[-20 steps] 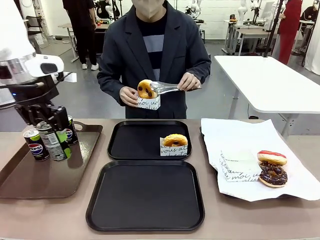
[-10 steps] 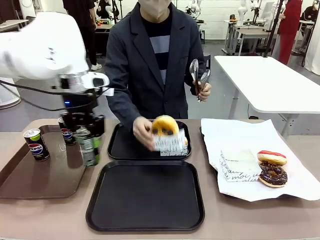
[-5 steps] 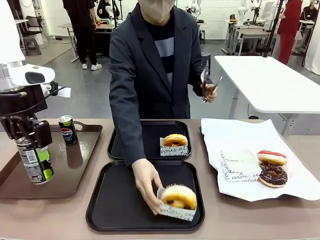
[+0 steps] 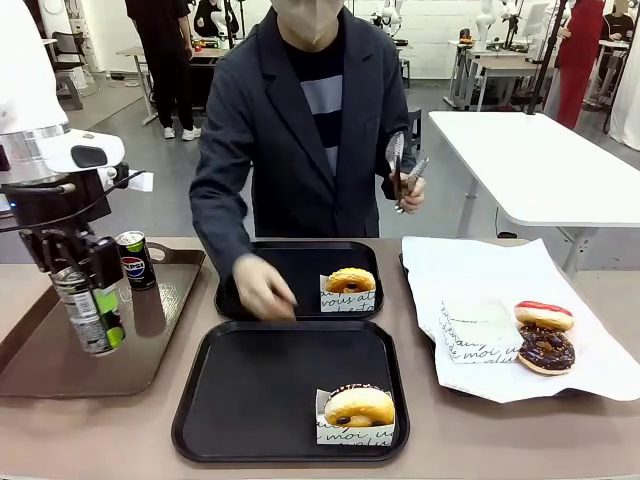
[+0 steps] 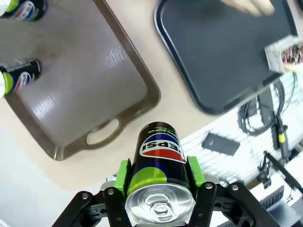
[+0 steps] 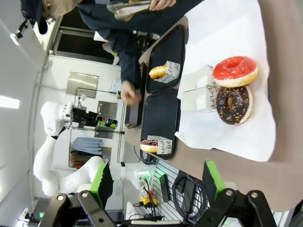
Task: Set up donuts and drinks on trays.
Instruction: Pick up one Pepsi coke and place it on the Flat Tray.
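Two black trays (image 4: 290, 400) each carry one sleeved donut (image 4: 358, 408) in the front view. My left gripper (image 4: 85, 290) clamps a Pepsi can (image 4: 90, 320) off the brown tray (image 4: 60, 370), ready to carry. Left wrist view: green pads (image 5: 124, 174) squeeze its sides. Right wrist view: my right gripper (image 6: 157, 182) gapes empty beside the paper sheet (image 6: 227, 42).

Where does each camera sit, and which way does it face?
Front: fixed on the robot's side, facing the person across the table; left end effector holds a can.
Left wrist: on the left arm, past the can to the brown tray.
Right wrist: on the right arm, sideways; open right end effector, donuts beyond.
Shared: black tray in all.
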